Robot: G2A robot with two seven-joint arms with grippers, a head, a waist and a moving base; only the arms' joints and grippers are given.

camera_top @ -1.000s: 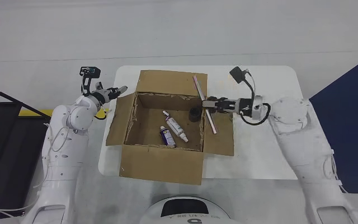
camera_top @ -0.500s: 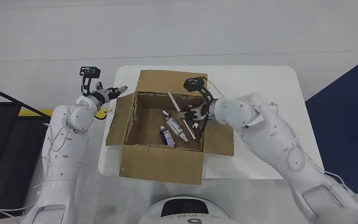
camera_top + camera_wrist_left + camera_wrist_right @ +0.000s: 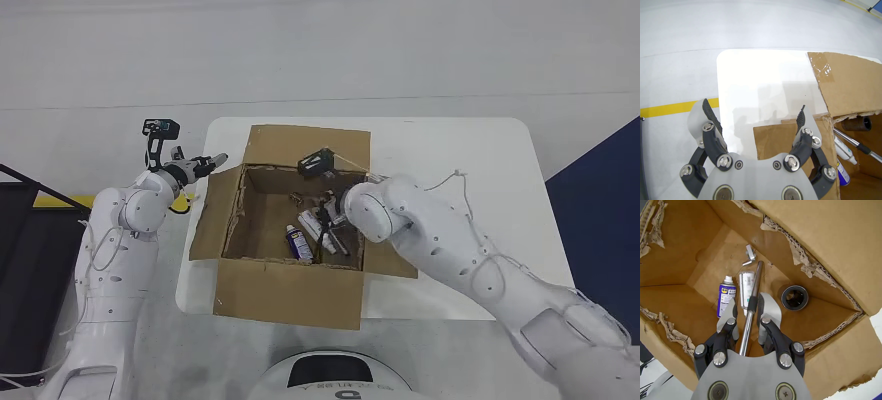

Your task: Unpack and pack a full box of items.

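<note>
Two tools, and only one is at the work.

Top view: the box (image 3: 290,292) stands open on the white surface (image 3: 470,200). The right tool (image 3: 327,210) is down inside it, near the far-right corner. The left tool (image 3: 212,161) hangs outside the box, off the surface's left edge and well apart from the contents.

Left wrist view: the left tool's jaws are spread wide w/ nothing between them. Over the torn box wall I see the rod (image 3: 853,141) lying slantwise, w/ the black ring (image 3: 856,124) beside it, then the tube (image 3: 844,149) and the spray can (image 3: 843,173).

Right wrist view: the rod runs from under the palm straight out between the right tool's fingers, i.e. its long axis follows the way the tool points. Its far end lies over the tube, and a small metal fitting (image 3: 749,256) is just beyond. One pad is at the rod's black collar, while the other shows a gap. So the jaws are loosely parted around the rod and not clamped, as far as I can judge.

The rod looks prob. already laid in the box. The next move is then to pull the right tool back along the rod's axis without dragging it. The ring is to one side and the can to the other, both near.
</note>
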